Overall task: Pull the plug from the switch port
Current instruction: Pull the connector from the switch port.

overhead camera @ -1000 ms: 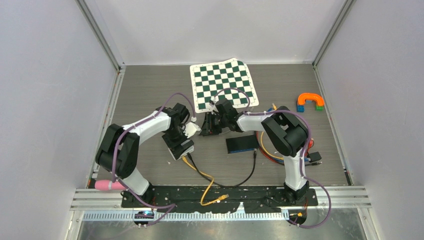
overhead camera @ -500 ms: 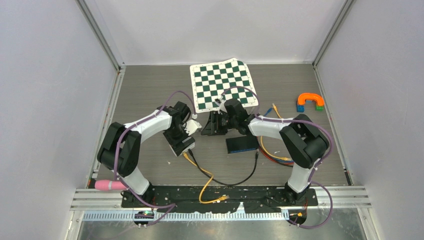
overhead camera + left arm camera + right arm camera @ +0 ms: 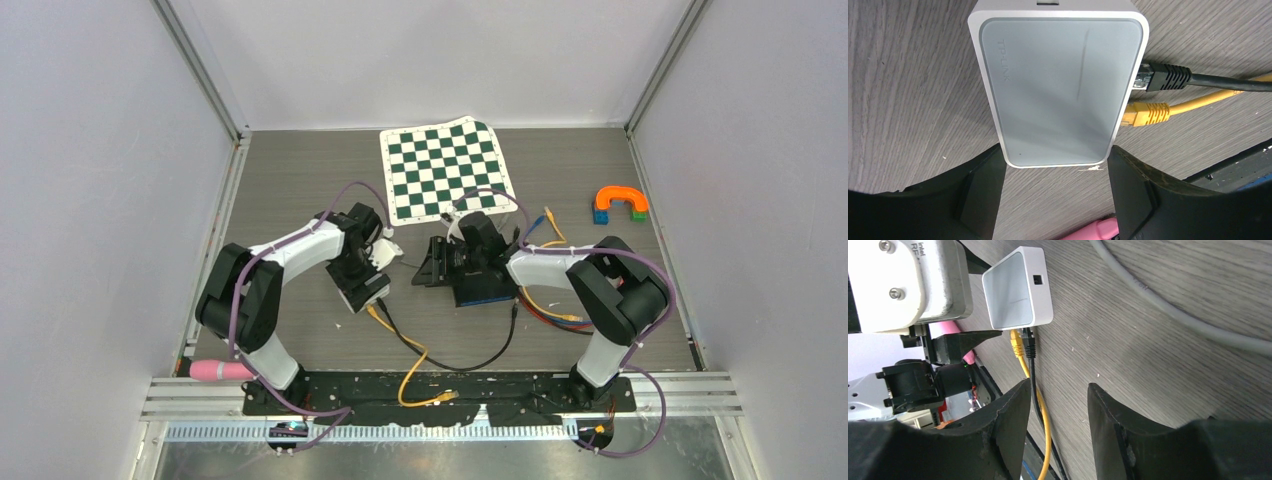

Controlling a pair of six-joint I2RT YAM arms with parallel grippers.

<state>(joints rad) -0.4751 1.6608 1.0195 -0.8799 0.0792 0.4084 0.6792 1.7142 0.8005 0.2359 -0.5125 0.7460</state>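
A gray wood-grain table (image 3: 300, 170) is seen from above, with two robot arms mounted at its near edge. At far left, beside the left arm's base, lies a pink object (image 3: 215, 370).

The left arm reaches inward to a small white switch (image 3: 1058, 85) lying flat on the table, left of center. The left gripper (image 3: 1055, 160) has its jaws pressed against the two long sides of the switch's near end, pinching it.

Two plugs sit side by side in ports on the switch's right edge in the left wrist view, a black plug (image 3: 1168, 77) and a yellow plug (image 3: 1148, 114). Both are seated. A black cable (image 3: 470, 362) and a yellow cable (image 3: 412, 375) trail from them toward the near edge.

At the back, near the middle, a green and white chessboard mat (image 3: 445, 168) lies flat.

Right of the switch and apart from it, the right gripper (image 3: 1058, 390) sits low over the table, pointing toward the switch. Its jaws are spread and hold nothing. The two cables run past its left finger (image 3: 1008, 425).

A black box (image 3: 487, 290) sits just right of that gripper, under the arm. At far right are orange, blue and green blocks (image 3: 620, 203).
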